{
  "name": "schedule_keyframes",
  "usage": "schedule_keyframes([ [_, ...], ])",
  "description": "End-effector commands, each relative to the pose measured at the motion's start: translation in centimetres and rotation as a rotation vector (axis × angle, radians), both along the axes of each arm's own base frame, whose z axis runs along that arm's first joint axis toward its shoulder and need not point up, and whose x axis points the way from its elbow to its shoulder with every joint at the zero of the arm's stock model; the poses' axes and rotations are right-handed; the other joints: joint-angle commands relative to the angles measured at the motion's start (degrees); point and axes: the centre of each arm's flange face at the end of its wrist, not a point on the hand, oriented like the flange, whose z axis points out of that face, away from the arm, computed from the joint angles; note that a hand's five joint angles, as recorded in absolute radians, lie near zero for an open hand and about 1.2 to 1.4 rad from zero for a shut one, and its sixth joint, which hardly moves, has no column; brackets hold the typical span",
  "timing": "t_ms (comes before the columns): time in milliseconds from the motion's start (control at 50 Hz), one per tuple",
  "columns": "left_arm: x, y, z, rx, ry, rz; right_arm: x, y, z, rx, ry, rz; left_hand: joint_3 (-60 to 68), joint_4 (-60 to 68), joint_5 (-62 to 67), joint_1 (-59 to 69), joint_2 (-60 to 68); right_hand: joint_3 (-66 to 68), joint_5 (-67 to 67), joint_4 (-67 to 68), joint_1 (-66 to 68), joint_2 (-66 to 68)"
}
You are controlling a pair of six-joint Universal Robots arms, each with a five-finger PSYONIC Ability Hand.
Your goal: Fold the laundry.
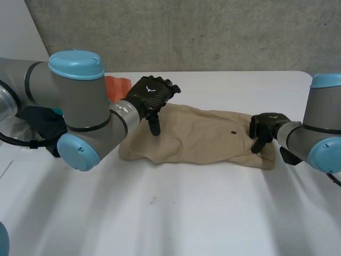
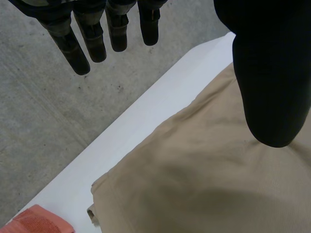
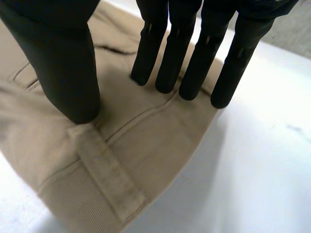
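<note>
The khaki trousers (image 1: 202, 138) lie lengthwise across the far half of the white table (image 1: 186, 213), waistband end toward the robot's right and leg end toward its left. The right hand (image 1: 265, 127) is down on the waistband end, its fingers (image 3: 194, 63) straight and side by side with their tips on the cloth. Its thumb (image 3: 68, 73) is planted apart from them just beside a belt loop (image 3: 109, 177), so the hand is spread and pressing, not pinching. The left hand (image 1: 152, 93) hangs over the leg end with its fingers (image 2: 85, 41) straight and clear of the fabric. Its thumb (image 2: 267, 87) points down toward the cloth, and whether the tip touches cannot be told. The main risk is probably at the right hand: if fingers and thumb close while this far apart, they could bunch only the top layer, and the lift would then drag the layers apart instead of carrying the whole end over. The left hand is near the far edge of the garment, so a grasp there might catch too little cloth and slip. An orange cloth (image 1: 117, 85) lies just behind the left hand, and a wide sweep could snag it
</note>
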Motion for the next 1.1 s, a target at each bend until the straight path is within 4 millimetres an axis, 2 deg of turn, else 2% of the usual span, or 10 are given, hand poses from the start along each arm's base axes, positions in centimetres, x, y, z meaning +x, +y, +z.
schedule_keyframes([
  [20,0.1,0.1,0.7,-0.009,0.009,0.007,-0.4,1.0,2.2,-0.069,-0.007,-0.003,-1.7,-1.0,-2.8,-0.6,-1.5,10.4,11.2,10.7,10.3,10.4],
  [220,0.9,0.8,3.1,-0.038,0.031,0.04,-0.9,4.3,3.3,-0.065,0.004,-0.027,-1.7,-1.0,-2.8,-0.6,-1.5,10.6,11.4,10.8,10.5,10.6],
  [340,1.3,1.6,4.6,-0.047,0.065,0.033,-0.9,7.2,1.9,-0.048,-0.011,-0.028,-1.7,-1.0,-2.8,-0.6,-1.5,-31.5,-30.8,-31.3,-31.7,-31.6],
  [420,1.4,1.9,5.0,-0.045,0.079,0.029,-1.0,7.9,0.5,-0.061,-0.017,-0.024,-1.7,-1.0,-2.8,-0.6,-1.5,-35.8,-35.1,-35.6,-36.0,-35.9],
  [640,1.6,1.6,4.5,-0.027,0.079,0.039,-1.2,6.4,-1.2,-0.15,-0.007,-0.047,-1.7,-1.0,-2.8,-0.6,-1.5,-10.1,-9.3,-9.9,-10.2,-10.1],
  [880,1.8,1.3,4.3,-0.02,0.079,0.043,-1.1,4.6,-3.1,-0.16,0.045,-0.056,-1.7,-1.0,-2.8,-0.6,-1.5,-6.4,-5.6,-6.2,-6.5,-6.4],
  [920,1.7,1.3,4.2,-0.018,0.079,0.043,-1.2,4.4,-3.0,-0.163,0.048,-0.067,-1.7,-1.0,-2.8,-0.6,-1.5,12.7,13.4,12.9,12.5,12.6],
  [940,1.7,1.3,4.2,-0.017,0.079,0.043,-1.4,4.2,-3.0,-0.168,0.052,-0.083,-1.7,-1.0,-2.8,-0.6,-1.5,33.6,34.4,33.8,33.5,33.6],
  [1000,1.8,1.2,4.1,-0.017,0.078,0.045,-2.2,4.0,-2.7,-0.17,0.055,-0.12,-1.7,-1.0,-2.8,-0.6,-1.5,33.9,34.6,34.1,33.7,33.8],
  [1100,1.9,1.1,4.3,-0.018,0.079,0.048,-5.2,3.5,-0.1,-0.217,0.085,-0.175,-1.7,-1.0,-2.8,-0.6,-1.5,33.9,34.6,34.1,33.7,33.8],
])
